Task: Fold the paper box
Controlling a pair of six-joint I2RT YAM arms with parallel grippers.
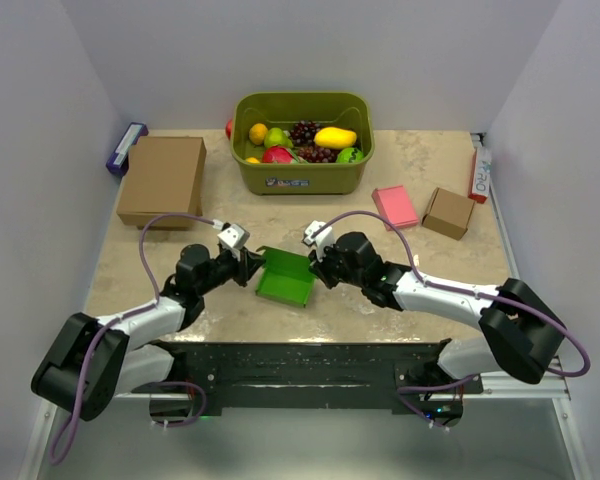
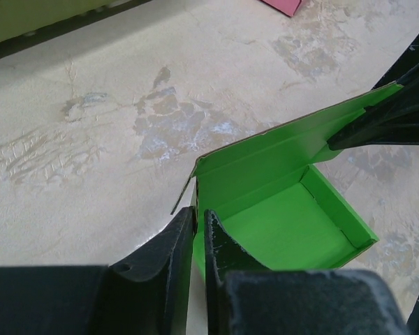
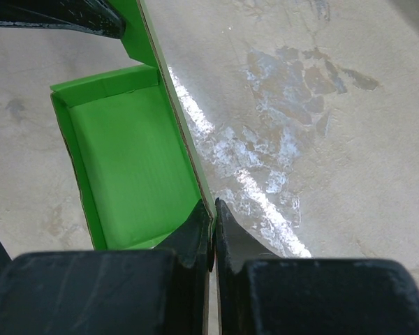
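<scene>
The paper box (image 1: 286,280) is a bright green open tray with upright walls and a raised back flap, resting on the table between the two arms. My left gripper (image 1: 252,266) is at the left end of its raised flap. In the left wrist view the jaws (image 2: 199,213) are nearly together, with the thin flap edge of the box (image 2: 286,223) pinched between them. My right gripper (image 1: 317,266) is at the right end of the flap. Seen from the right wrist, it (image 3: 214,206) is shut on the near end of that flap of the box (image 3: 126,160). The box is empty inside.
An olive basket (image 1: 300,178) of toy fruit stands at the back middle. A large brown cardboard box (image 1: 163,180) lies back left, with a purple packet (image 1: 126,148) beside it. A pink flat box (image 1: 395,207), a small brown box (image 1: 448,212) and a red-and-white packet (image 1: 479,170) lie back right.
</scene>
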